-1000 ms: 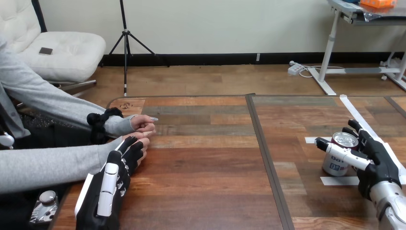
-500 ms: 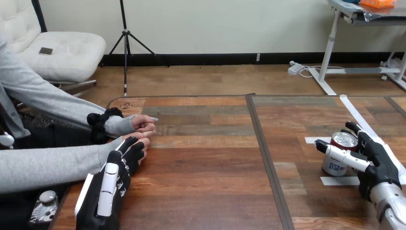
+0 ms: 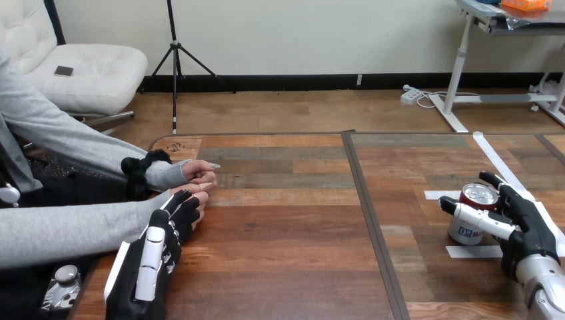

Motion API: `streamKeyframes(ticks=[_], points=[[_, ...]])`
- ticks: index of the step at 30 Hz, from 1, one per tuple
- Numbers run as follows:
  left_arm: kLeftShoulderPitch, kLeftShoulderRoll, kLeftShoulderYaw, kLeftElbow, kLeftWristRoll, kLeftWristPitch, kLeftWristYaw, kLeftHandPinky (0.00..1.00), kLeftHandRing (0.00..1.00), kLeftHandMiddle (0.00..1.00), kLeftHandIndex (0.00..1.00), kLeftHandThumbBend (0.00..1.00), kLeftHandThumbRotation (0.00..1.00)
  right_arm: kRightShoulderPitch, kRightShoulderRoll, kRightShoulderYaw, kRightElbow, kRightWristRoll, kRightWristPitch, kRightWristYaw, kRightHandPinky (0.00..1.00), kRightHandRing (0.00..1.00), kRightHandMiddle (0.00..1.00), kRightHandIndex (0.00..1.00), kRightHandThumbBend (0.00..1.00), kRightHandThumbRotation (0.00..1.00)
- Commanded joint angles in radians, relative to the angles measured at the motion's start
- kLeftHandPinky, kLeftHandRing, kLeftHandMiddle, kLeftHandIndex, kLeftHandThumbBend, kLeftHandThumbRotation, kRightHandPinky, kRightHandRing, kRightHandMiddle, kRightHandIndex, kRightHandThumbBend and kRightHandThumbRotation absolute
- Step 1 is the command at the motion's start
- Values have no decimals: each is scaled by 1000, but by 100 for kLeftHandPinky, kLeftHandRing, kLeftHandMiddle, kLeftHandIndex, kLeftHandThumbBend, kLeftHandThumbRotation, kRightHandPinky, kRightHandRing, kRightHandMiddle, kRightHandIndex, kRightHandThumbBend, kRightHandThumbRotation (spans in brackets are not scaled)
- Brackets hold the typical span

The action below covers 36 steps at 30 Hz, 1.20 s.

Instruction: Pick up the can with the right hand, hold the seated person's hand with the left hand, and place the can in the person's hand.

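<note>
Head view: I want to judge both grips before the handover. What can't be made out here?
Whether the left hand grips the person's nearer hand: the left hand's own back covers the contact.
The far side of the can and part of its label: covered by the right hand, whose fingers are still open around it.
The right forearm: cut off by the view's lower right corner.

One can (image 3: 474, 215), right of frame. Two robot hands: left hand (image 3: 156, 257) lower left, right hand (image 3: 526, 223) lower right. Two person's hands at left: upper hand (image 3: 198, 171), lower hand (image 3: 198, 198). Two tables (image 3: 293, 227).
</note>
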Motion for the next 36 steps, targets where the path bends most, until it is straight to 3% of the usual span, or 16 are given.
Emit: streamKeyframes(ticks=[1, 15, 25, 36], points=[[-43, 11, -8, -52, 4, -14, -4, 94, 90, 89, 89, 57, 100, -36, -15, 14, -7, -15, 9, -23, 79, 83, 85, 86, 89, 0], [-42, 7, -6, -54, -5, -7, -7, 95, 91, 89, 89, 56, 100, -42, -27, 60, -4, -77, 52, -110, 66, 71, 74, 76, 83, 0], [-38, 12, -8, -62, -1, -2, -6, 95, 91, 90, 89, 59, 100, -39, -31, 98, -6, -133, 48, -189, 54, 59, 65, 66, 77, 0], [-42, 10, -7, -56, -1, -6, -4, 95, 91, 89, 89, 56, 100, -36, -35, 117, 0, -161, 22, -225, 47, 51, 56, 57, 72, 0]])
